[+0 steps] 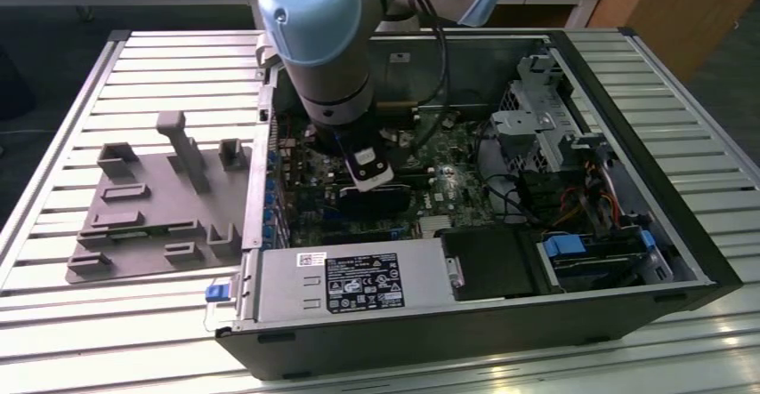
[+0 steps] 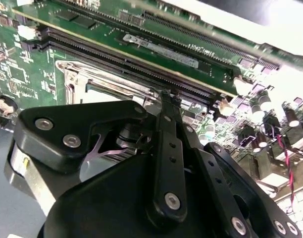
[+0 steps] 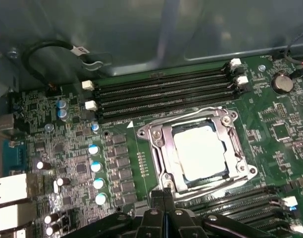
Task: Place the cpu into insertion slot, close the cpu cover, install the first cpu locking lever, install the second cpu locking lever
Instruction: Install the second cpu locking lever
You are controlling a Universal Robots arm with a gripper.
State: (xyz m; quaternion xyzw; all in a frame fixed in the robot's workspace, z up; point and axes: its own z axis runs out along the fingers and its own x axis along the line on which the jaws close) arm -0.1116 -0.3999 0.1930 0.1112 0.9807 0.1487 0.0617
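Note:
In the first wrist view the cpu (image 3: pixel 198 148) lies flat in the insertion slot (image 3: pixel 157 174), its silver-grey top showing through the window of the cpu cover (image 3: pixel 231 144). The cover lies down over the cpu. A thin wire locking lever (image 3: pixel 181 118) runs along the socket edge nearest the memory slots. My gripper (image 3: pixel 162 194) hovers just off the socket's corner, fingers together and nothing visible between them. The second wrist view looks past the shut gripper (image 2: pixel 166 99) to the cover's silver frame (image 2: pixel 107 83). In the exterior view the gripper (image 1: pixel 366 173) reaches down into the open case and the arm hides the socket.
Long black memory slots (image 3: pixel 161 91) flank the socket, and a row of capacitors (image 3: pixel 94 166) stands beside it. The power supply (image 1: pixel 344 283) and drive bays (image 1: pixel 570 172) fill the case's near and right sides. A grey fixture tray (image 1: pixel 155 207) lies on the slatted table at the exterior view's left.

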